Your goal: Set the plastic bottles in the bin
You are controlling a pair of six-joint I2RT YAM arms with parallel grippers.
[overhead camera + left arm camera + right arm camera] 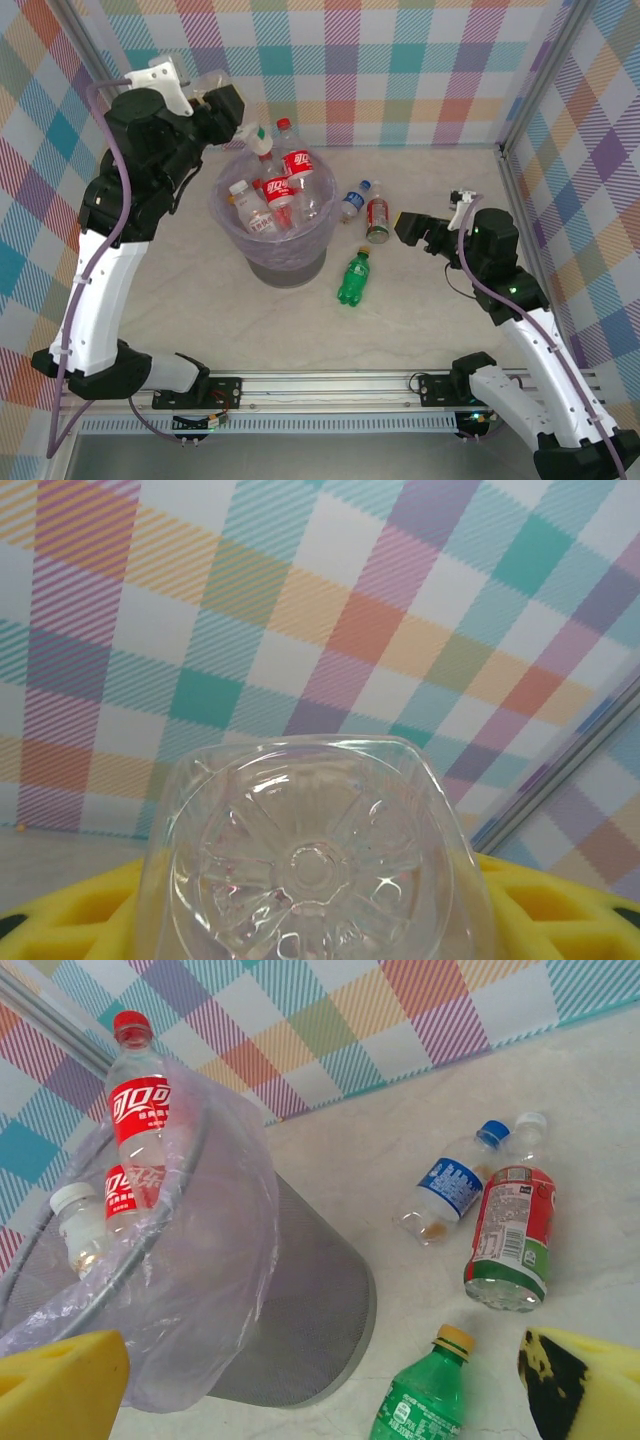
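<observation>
Inside bin (310,1330): red-labelled bottles (138,1110), white Chinese script
Left gripper (312,925): narrow, clamping clear bottle (310,860)
Right gripper (322,1385): wide apart, near green bottle (425,1400)

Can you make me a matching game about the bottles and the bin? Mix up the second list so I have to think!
Things:
1. green bottle
2. clear bottle
3. tall red-cap bottle
4. bin

Places or looks:
A. grey, lined with a purple bag
B. lying on the table
C. held in the left gripper
D. standing inside the bin

Pairs: 1-B, 2-C, 3-D, 4-A
</observation>
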